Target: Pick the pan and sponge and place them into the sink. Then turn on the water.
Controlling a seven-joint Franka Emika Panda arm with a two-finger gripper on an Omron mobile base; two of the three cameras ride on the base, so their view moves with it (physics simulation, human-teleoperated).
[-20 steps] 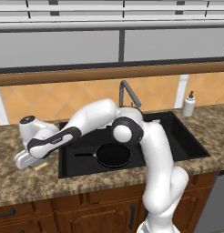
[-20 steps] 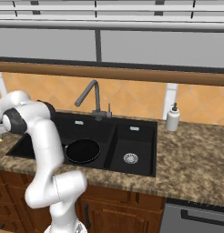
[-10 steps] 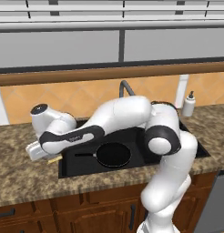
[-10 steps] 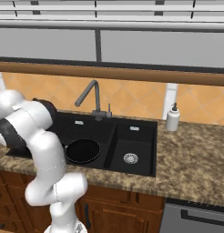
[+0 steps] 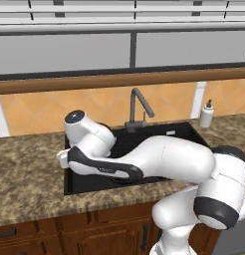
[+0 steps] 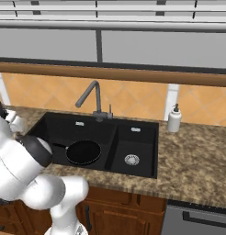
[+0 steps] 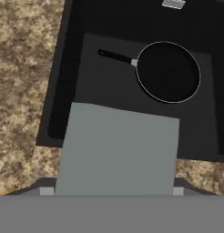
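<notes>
The pan point(image 6: 83, 152) lies flat on the floor of the large basin of the sink point(image 6: 55, 121), and in the right base view its thin handle points to about 10 o'clock. The smaller basin, at its 3 o'clock, has a round silver drain point(image 6: 131, 159). The sponge point(image 7: 118, 150) shows its grey-blue face close up in the hand view, with the pan at its 1 o'clock. The hand point(image 5: 63, 160) hangs over the sink's left rim, clenched on the sponge, its fingers showing on either side of it. The faucet point(image 6: 94, 98) stands at the sink's 12 o'clock. A white soap bottle point(image 6: 174, 120) stands on the worktop point(image 6: 193, 156).
</notes>
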